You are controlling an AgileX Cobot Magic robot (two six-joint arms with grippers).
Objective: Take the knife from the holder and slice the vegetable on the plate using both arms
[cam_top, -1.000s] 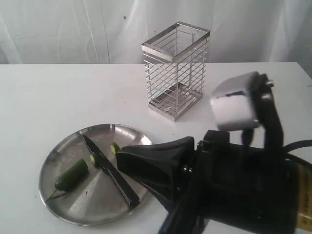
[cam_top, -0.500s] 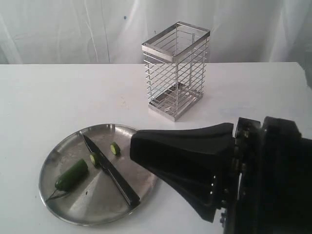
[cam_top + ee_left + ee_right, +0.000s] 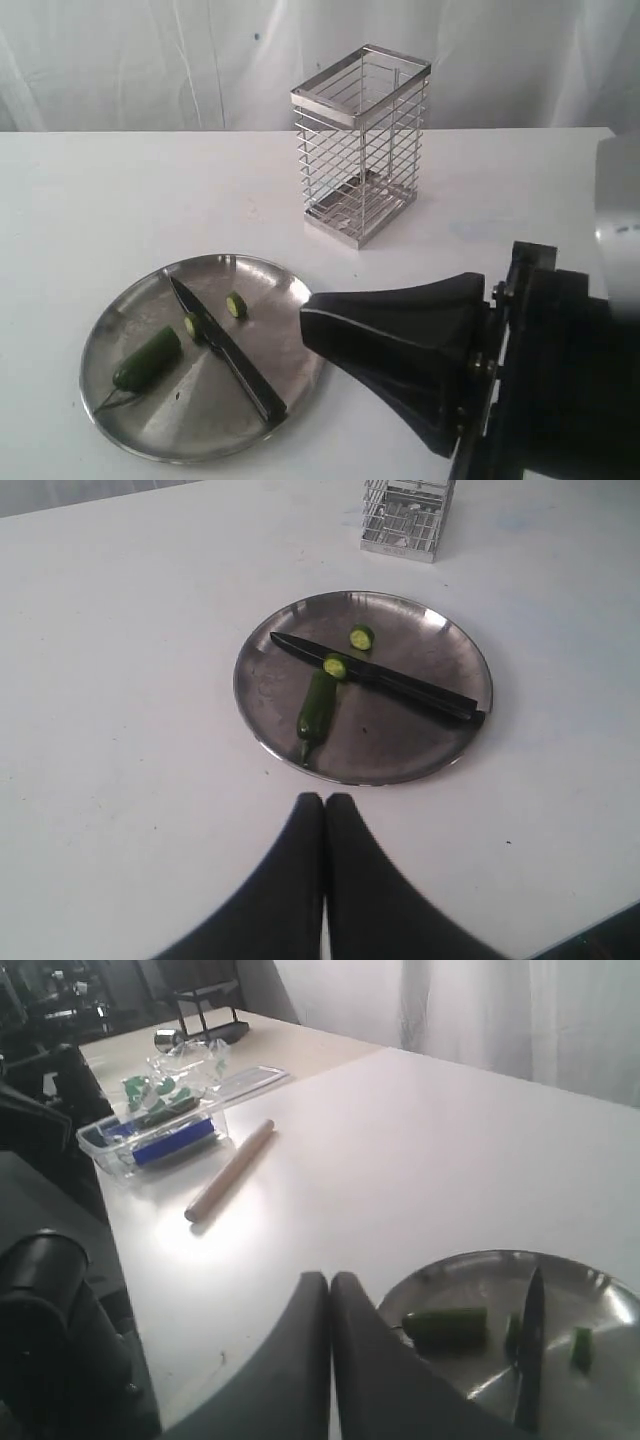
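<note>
The dark knife (image 3: 225,348) lies flat across the steel plate (image 3: 165,420), held by no gripper. The green vegetable (image 3: 148,357) rests beside its blade, and two cut slices (image 3: 236,304) lie near the blade. The empty wire holder (image 3: 360,145) stands behind the plate. My right gripper (image 3: 305,320) is shut with nothing in it, its tip over the plate's right rim. In the left wrist view my left gripper (image 3: 325,798) is shut and empty, short of the plate (image 3: 400,745), the knife (image 3: 380,678) and the vegetable (image 3: 317,705). The right wrist view shows the vegetable (image 3: 447,1325) and the knife (image 3: 530,1350).
The bulky right arm fills the lower right of the exterior view, with its grey module (image 3: 620,225) at the edge. In the right wrist view a wooden rolling pin (image 3: 228,1170) and a clear plastic box (image 3: 160,1120) lie on the table beyond the plate.
The right arm has drawn back to the right, away from the plate, and its grey module has swung to the frame's edge. Knife, vegetable and slices have not moved.
</note>
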